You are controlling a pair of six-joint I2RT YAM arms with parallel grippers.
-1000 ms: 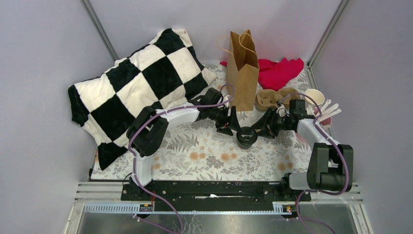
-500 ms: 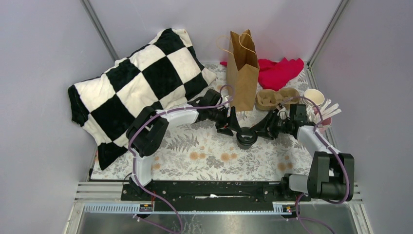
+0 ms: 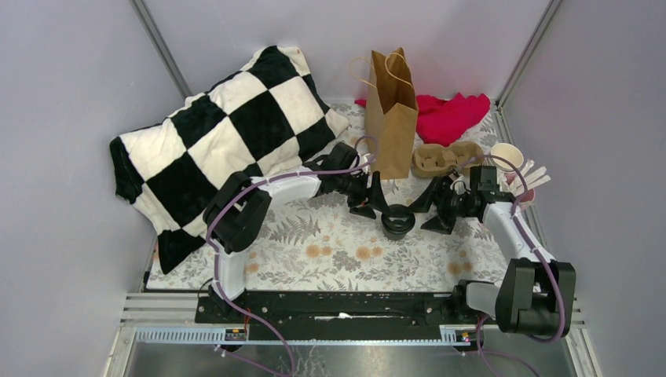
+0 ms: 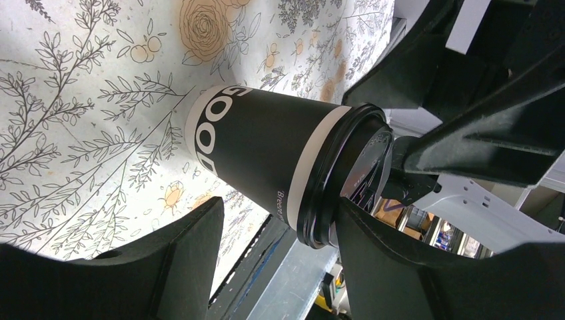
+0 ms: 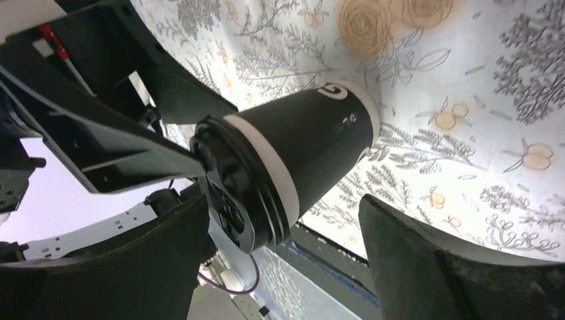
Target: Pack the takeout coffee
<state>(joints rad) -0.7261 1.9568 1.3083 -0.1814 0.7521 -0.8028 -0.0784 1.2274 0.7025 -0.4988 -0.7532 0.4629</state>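
One black takeout coffee cup point(image 3: 398, 221) with a black lid stands upright on the floral tablecloth point(image 3: 314, 243), near the middle. My left gripper point(image 3: 378, 206) is part shut just left of it, with the cup's lid rim between its fingers. In the left wrist view the cup point(image 4: 266, 153) sits at the part-shut gripper point(image 4: 276, 210). My right gripper point(image 3: 428, 212) is open, a little to the right of the cup and close to it. The right wrist view shows the cup point(image 5: 300, 153) ahead of the open gripper point(image 5: 283, 207). The brown paper bag point(image 3: 390, 110) stands upright behind.
A cardboard cup carrier point(image 3: 444, 159) lies right of the bag. A white paper cup point(image 3: 506, 155) and a pink cup of stirrers point(image 3: 528, 184) stand at the right edge. A red cloth point(image 3: 451, 116) lies at the back. A checkered pillow point(image 3: 228, 133) fills the left.
My right gripper has opened wider beside the cup. The left arm and the cup have stayed put.
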